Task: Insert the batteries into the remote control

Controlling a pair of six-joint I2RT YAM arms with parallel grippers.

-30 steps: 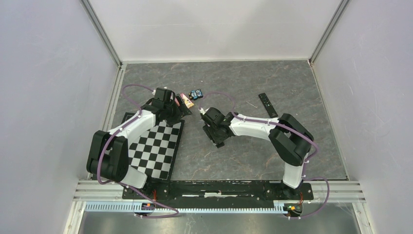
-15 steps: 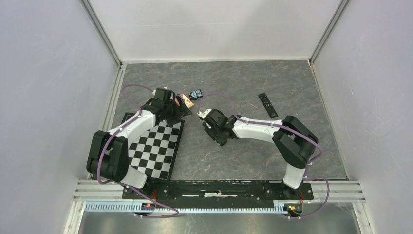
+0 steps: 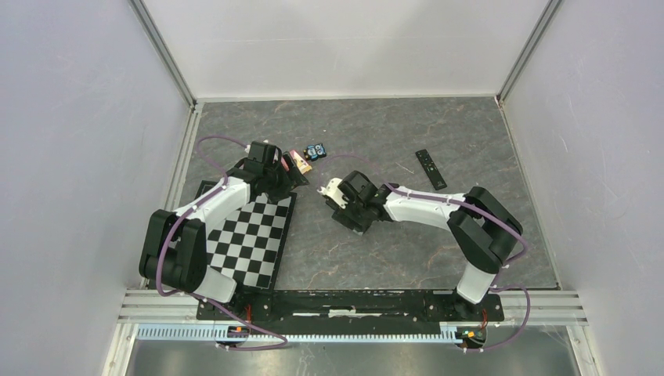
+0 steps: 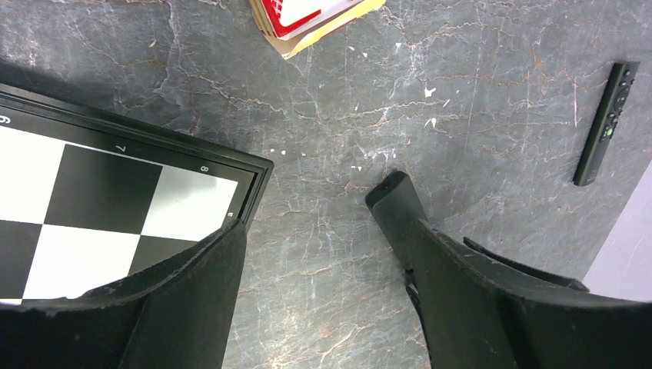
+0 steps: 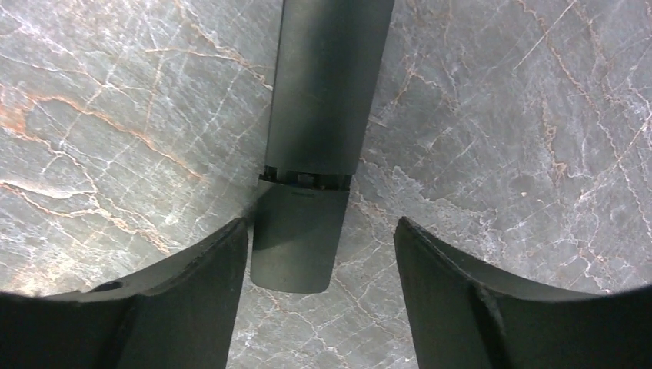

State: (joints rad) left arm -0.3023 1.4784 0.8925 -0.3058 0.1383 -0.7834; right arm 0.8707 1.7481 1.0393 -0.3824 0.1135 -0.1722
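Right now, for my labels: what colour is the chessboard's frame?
Black; the chessboard frame shows best in the left wrist view.

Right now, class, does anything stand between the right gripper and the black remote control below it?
Nothing visible does. In the right wrist view the black remote control lies back side up on the table, directly between the open fingers of the right gripper. No batteries or other items are on or beside it.

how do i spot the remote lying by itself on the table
Look at the grey marbled table, in its right half, beyond the right arm. A slim black remote lies there alone, buttons up; the other remote sits between the right gripper's fingers.
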